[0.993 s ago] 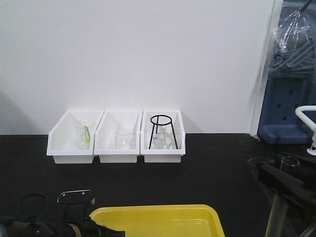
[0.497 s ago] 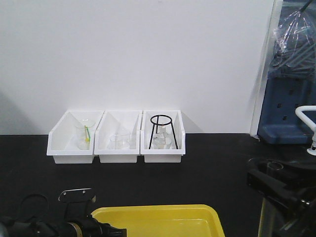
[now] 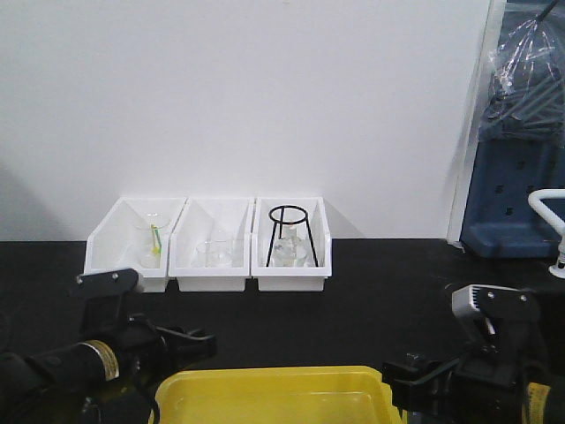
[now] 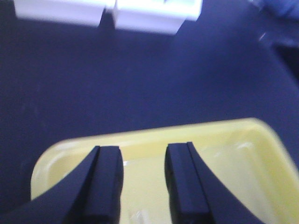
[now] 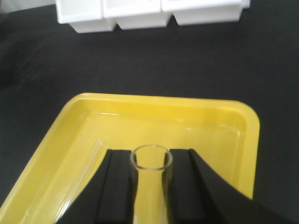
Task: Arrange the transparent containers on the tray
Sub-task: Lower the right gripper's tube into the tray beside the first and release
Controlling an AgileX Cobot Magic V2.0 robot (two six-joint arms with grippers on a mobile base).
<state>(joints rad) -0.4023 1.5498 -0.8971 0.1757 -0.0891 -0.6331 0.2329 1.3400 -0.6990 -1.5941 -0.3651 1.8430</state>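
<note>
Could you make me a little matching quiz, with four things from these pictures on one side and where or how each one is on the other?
1 black wire stand
2 left gripper
3 right gripper
4 yellow tray

A on the black table, second test tube lying in it
B open, empty
C shut on a test tube
D standing in a white bin

Pairs: 1-D, 2-B, 3-C, 4-A

Plain white wall (image 3: 265, 88) fills the upper frame, evenly lit, greyer toward lower left. Black tabletop (image 3: 380, 283) spans the lower half. Three white bins (image 3: 212, 281) sit in a row against the wall, centre-left, with clear glassware inside and a black wire ring stand (image 3: 290, 221) in the rightmost. Far right: blue equipment (image 3: 516, 194) with crinkled clear plastic wrap (image 3: 525, 62) above it.
</note>
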